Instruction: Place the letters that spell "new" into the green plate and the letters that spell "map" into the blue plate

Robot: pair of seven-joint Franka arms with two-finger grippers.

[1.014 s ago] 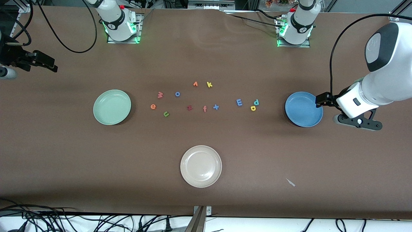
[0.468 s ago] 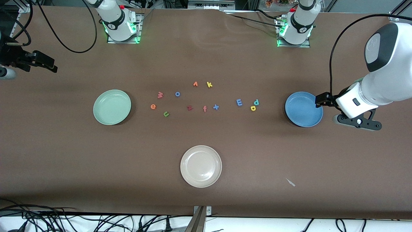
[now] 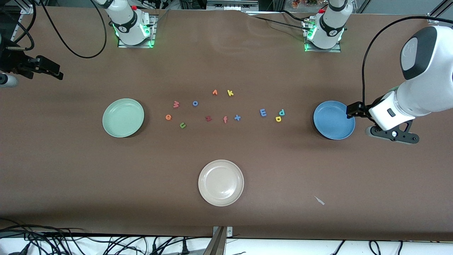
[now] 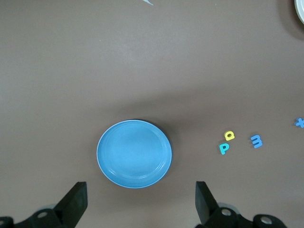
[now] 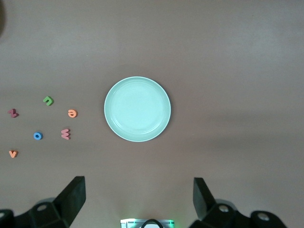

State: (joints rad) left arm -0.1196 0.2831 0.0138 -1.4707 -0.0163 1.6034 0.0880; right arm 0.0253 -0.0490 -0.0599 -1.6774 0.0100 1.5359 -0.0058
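The green plate (image 3: pixel 123 117) lies toward the right arm's end, with the red-pink w (image 3: pixel 176 104), orange e (image 3: pixel 168 117) and green n (image 3: pixel 182 125) beside it. The blue plate (image 3: pixel 333 120) lies toward the left arm's end, with the blue m (image 3: pixel 263 112), teal p (image 3: pixel 281 112) and yellow a (image 3: pixel 278 119) beside it. My left gripper (image 4: pixel 140 199) hangs open and empty high over the table beside the blue plate (image 4: pixel 134 153). My right gripper (image 5: pixel 137 194) hangs open and empty high up, between the green plate (image 5: pixel 137 109) and its own arm's base.
A cream-white plate (image 3: pixel 221 182) sits nearer the front camera, mid-table. Other letters lie between the two groups: blue o (image 3: pixel 195 103), orange v (image 3: pixel 214 92), yellow k (image 3: pixel 230 93), dark red z (image 3: pixel 208 118), orange f (image 3: pixel 225 119), blue x (image 3: pixel 237 117).
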